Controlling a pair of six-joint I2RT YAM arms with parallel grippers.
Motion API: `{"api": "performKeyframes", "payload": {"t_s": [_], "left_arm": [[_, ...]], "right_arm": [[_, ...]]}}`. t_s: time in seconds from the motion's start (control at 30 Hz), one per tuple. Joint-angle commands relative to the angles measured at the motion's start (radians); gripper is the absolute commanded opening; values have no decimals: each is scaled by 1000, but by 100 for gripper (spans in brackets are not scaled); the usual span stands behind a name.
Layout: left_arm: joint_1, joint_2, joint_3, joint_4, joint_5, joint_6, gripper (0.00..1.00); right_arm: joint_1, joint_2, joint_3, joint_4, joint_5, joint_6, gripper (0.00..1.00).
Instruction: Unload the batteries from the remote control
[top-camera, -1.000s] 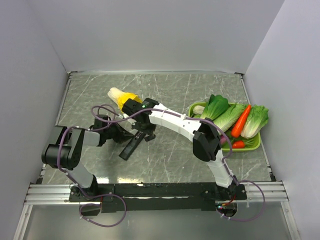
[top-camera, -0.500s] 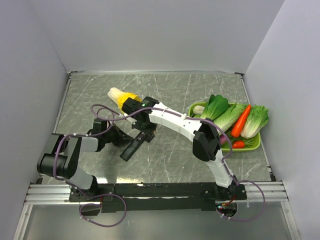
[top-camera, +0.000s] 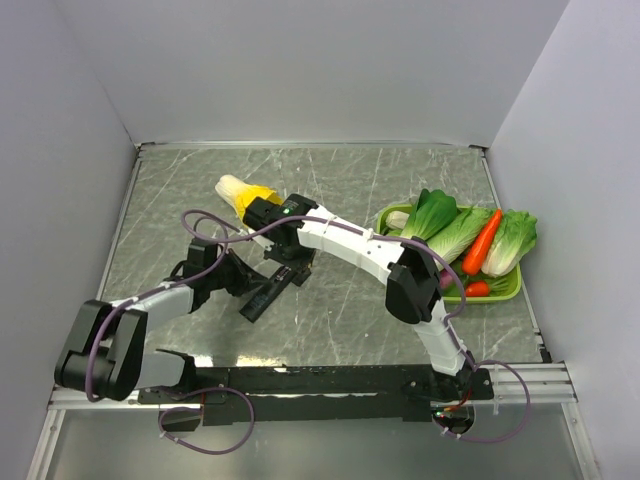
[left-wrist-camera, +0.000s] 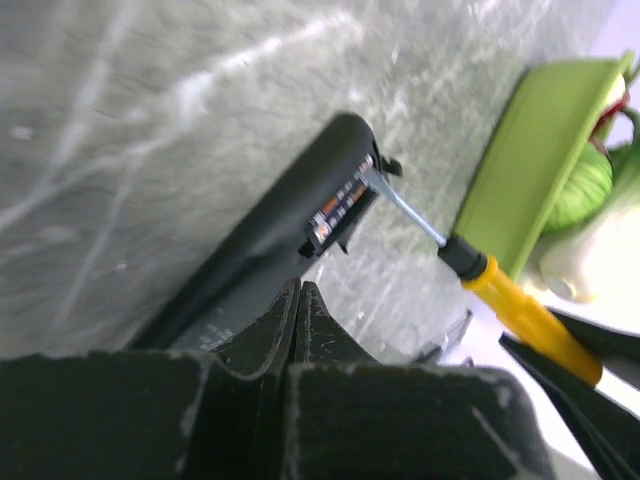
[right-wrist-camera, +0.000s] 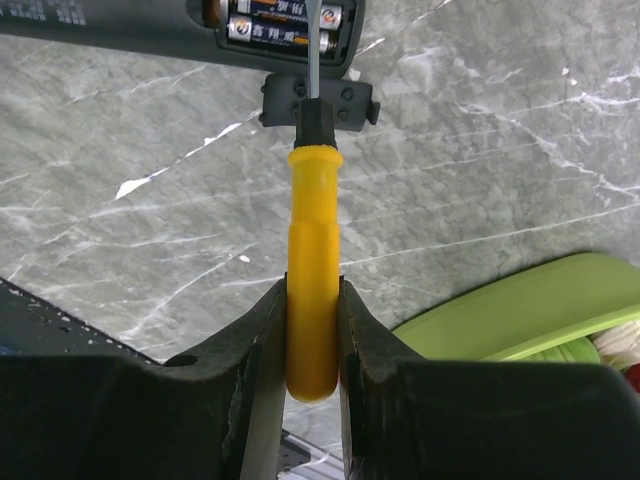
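A: Where's the remote control (top-camera: 266, 294)?

B: Flat on the table (top-camera: 400, 180), left of centre, lying on a diagonal between the two arms. Its battery bay is open, and both batteries (right-wrist-camera: 285, 22) sit in it side by side.

A: Right gripper (right-wrist-camera: 313, 300)?

B: Clamped on the yellow handle of a screwdriver (right-wrist-camera: 313, 250). The metal shaft reaches into the bay, over the batteries' end. A short black flat piece (right-wrist-camera: 317, 100) lies on the table just beside the remote, under the shaft.

A: Left gripper (left-wrist-camera: 298, 300)?

B: Fingers pressed together, nothing between them. The tips are right at the remote's long edge (whether they touch it, I can't tell).

A: Anything else?

B: A green tray (top-camera: 500, 290) of vegetables is well off to the right.
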Motion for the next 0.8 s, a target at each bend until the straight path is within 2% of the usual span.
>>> {"api": "performKeyframes", "payload": {"t_s": [0.0, 0.1, 0.2, 0.43, 0.6, 0.77], "left_arm": [[8, -37, 66, -112, -133, 41, 2], [15, -6, 84, -100, -106, 48, 6], [15, 6, 84, -78, -81, 64, 24], [15, 23, 54, -19, -14, 71, 24], [12, 96, 69, -5, -11, 79, 29], [11, 127, 55, 14, -9, 68, 27]], "right_arm": [[12, -62, -4, -52, -7, 31, 0], [14, -59, -4, -71, -18, 48, 0], [12, -62, -7, -75, -32, 58, 0], [10, -25, 16, -104, -40, 74, 0], [10, -3, 43, -132, -47, 80, 0], [4, 29, 72, -172, -55, 74, 0]]}}
